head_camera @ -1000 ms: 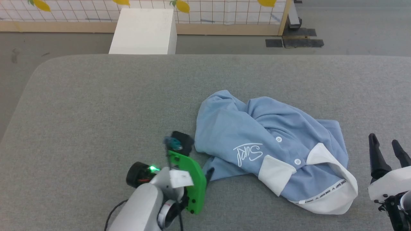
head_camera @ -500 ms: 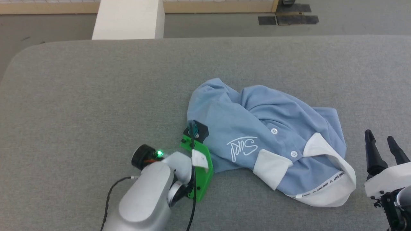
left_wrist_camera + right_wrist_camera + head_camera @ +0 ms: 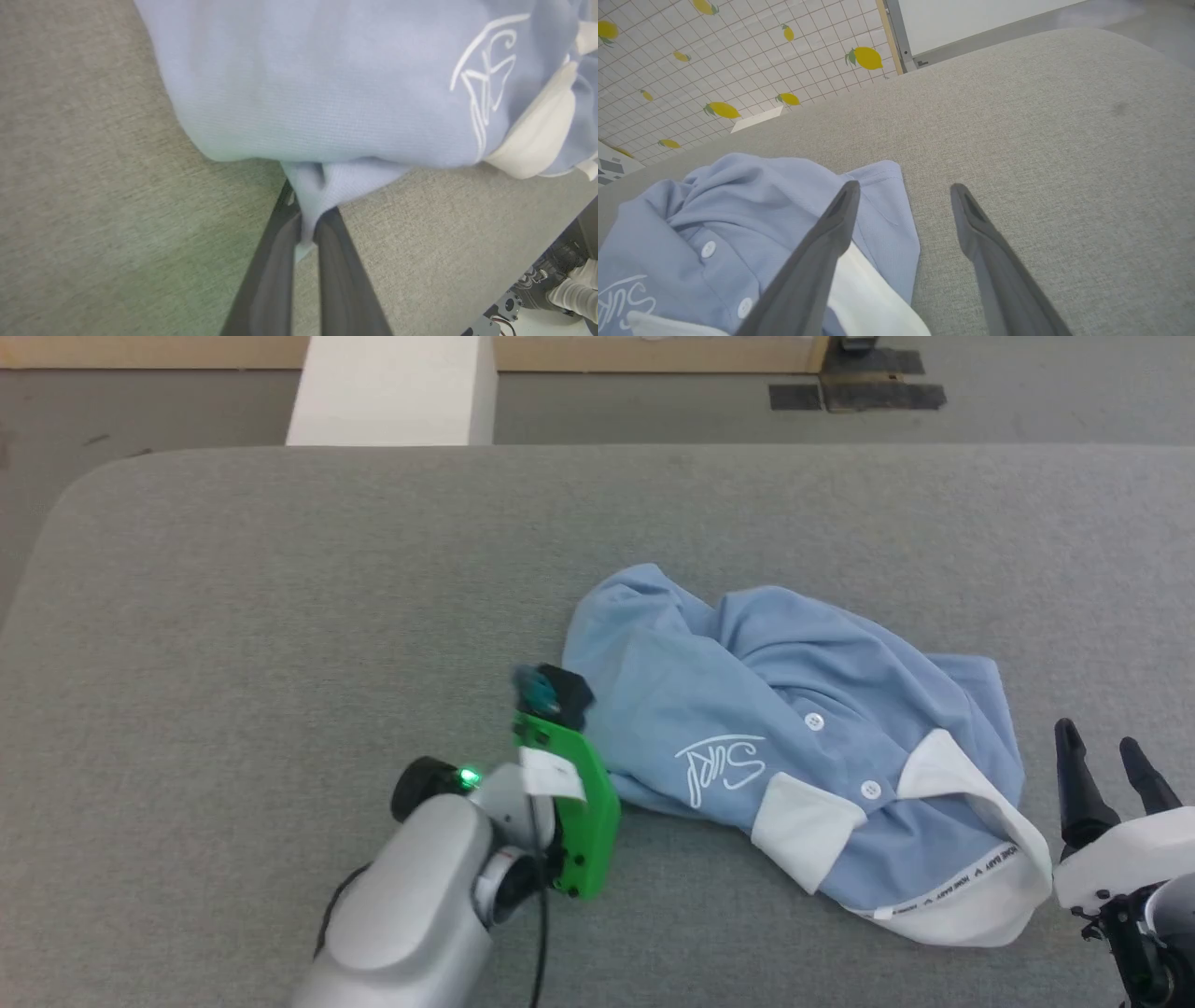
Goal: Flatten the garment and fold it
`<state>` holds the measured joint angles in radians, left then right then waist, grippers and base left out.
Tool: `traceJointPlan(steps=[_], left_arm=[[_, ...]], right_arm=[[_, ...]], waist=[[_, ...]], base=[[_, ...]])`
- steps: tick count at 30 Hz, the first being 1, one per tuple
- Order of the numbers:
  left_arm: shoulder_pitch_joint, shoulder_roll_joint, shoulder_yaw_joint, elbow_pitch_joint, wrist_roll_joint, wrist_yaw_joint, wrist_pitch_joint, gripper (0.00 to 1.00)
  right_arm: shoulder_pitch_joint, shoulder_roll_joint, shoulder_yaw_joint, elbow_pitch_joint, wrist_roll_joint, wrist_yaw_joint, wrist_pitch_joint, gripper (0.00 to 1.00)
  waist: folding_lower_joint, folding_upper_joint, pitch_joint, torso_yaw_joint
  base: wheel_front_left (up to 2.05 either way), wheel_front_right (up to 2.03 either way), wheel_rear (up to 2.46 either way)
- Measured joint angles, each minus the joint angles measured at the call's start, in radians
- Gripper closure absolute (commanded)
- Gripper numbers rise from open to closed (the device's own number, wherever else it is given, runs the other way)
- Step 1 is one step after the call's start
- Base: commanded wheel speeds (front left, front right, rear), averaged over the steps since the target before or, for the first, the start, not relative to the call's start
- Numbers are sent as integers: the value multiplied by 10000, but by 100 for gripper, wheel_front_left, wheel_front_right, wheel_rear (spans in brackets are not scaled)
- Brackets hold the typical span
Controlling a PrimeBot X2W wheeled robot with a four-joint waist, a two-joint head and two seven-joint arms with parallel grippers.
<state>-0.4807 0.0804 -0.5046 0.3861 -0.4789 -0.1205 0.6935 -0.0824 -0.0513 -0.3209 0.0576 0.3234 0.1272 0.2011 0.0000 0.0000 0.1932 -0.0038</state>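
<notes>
The garment [image 3: 747,709] is a light blue polo shirt, lying crumpled right of centre on the grey table [image 3: 280,616], white collar toward me and cursive logo facing up. In the left wrist view my left gripper [image 3: 306,219] is shut on a small fold at the garment's [image 3: 327,84] lower left edge. From the head view its green wrist mount [image 3: 574,812] covers the fingers. My right gripper [image 3: 1094,739] stands open at the lower right, just beside the collar, holding nothing. The right wrist view shows my right gripper [image 3: 905,187] open above the table, its left finger over the garment [image 3: 761,205].
A white box [image 3: 392,392] stands on the floor behind the table's far edge. Dark tape patches [image 3: 854,394] lie on the floor at the back right. The table's left corner is rounded. A lemon-print grid wall [image 3: 714,56] shows in the right wrist view.
My left gripper has moved in against the garment's lower left edge and shut on a fold of it. The head camera has shifted. The right gripper stays open.
</notes>
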Motion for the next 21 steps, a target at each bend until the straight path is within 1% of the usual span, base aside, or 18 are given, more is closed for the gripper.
traceJointPlan(steps=[2, 5, 9, 13, 17, 18, 21], left_arm=[[80, 63, 410, -290, -173, 182, -265, 100], [105, 236, 1141, -813, -445, 612, -706, 100], [240, 825, 2318, -1294, -600, 1400, -1243, 100], [813, 1430, 3469, -1277, -765, 2159, -1728, 100], [1563, 1664, 4320, -945, -1172, 2612, -2113, 100], [1708, 1695, 4391, -851, -1214, 2690, -2111, 100], [2167, 1672, 4633, -545, -1440, 2757, -2150, 100]], right_arm=[[0, 4, 13, 2, -44, 0, 10, 0], [1, 2, 46, -10, -127, 0, 61, 0], [1, 2, 221, -25, -165, 0, 188, 0], [1, 6, 407, -33, -165, 0, 251, 0], [-1, 6, 560, -58, -165, 0, 290, 0], [-1, 6, 581, -61, -167, 0, 290, 0], [-2, 6, 633, -79, -167, 0, 290, 0]], waist=[[0, 0, -90, 116], [0, 0, -228, 324], [0, 0, -413, 595], [0, 0, -542, 784], [0, 0, -499, 812], [0, 0, -477, 807], [0, 0, -394, 787]], base=[[0, 0, 0], [0, 0, 0], [0, 0, 0], [0, 0, 0], [0, 0, 0], [0, 0, 0], [0, 0, 0]])
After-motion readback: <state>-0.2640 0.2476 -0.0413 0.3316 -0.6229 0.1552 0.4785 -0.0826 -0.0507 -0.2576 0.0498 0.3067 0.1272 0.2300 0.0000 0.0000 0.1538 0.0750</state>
